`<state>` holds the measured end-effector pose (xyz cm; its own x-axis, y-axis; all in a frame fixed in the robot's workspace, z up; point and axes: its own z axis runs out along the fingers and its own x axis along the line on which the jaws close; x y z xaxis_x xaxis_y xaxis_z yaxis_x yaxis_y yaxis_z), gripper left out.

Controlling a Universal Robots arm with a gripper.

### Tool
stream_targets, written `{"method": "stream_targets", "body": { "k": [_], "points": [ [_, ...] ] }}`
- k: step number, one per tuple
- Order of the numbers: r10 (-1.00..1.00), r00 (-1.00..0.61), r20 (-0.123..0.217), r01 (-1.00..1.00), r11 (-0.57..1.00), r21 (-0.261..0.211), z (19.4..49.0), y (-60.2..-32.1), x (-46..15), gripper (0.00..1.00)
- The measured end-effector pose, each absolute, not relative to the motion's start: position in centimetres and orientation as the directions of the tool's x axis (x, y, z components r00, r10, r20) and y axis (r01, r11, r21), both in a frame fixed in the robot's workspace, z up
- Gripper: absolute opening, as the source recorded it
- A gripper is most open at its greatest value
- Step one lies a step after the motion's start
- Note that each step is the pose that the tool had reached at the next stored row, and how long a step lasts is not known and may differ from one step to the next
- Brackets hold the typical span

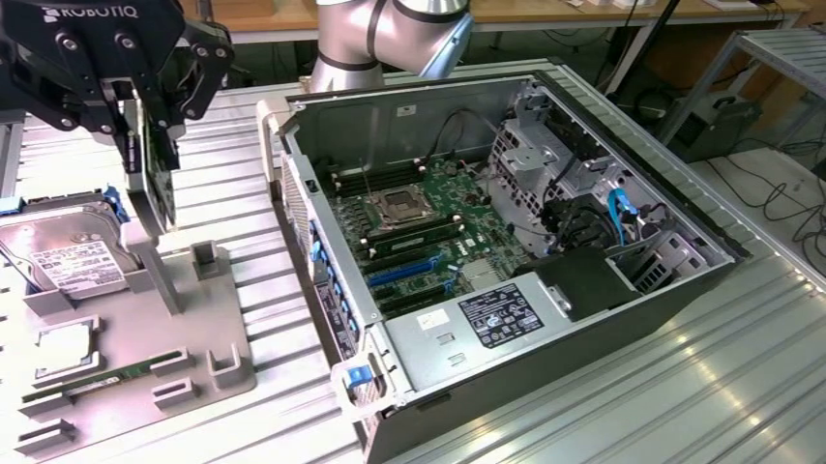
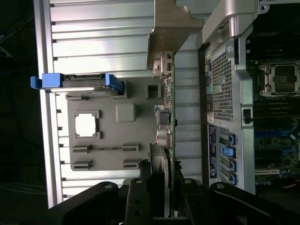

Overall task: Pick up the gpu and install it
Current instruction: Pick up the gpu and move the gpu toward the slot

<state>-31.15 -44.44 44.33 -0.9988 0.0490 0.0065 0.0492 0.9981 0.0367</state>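
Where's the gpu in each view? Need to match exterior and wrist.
Exterior view: the gpu hangs edge-on in the gripper, at the exterior view's upper left, above the gray parts tray.
Wrist view: the gpu shows edge-on, running out from the gripper, between the gray parts tray and the computer case.
Shared landmark: the gray parts tray, with the computer case beside it.

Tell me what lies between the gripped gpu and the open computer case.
Bare ribbed table, in both the exterior and wrist views; the gripper holds the gpu apart from the case.
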Motion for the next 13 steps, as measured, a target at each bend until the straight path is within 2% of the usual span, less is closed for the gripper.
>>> {"method": "stream_targets", "body": {
  "k": [13],
  "points": [
    [0.049,-0.999,0.007,0.049,0.998,0.037,45.32,-44.45,-31.16,0.28]
  ]
}}
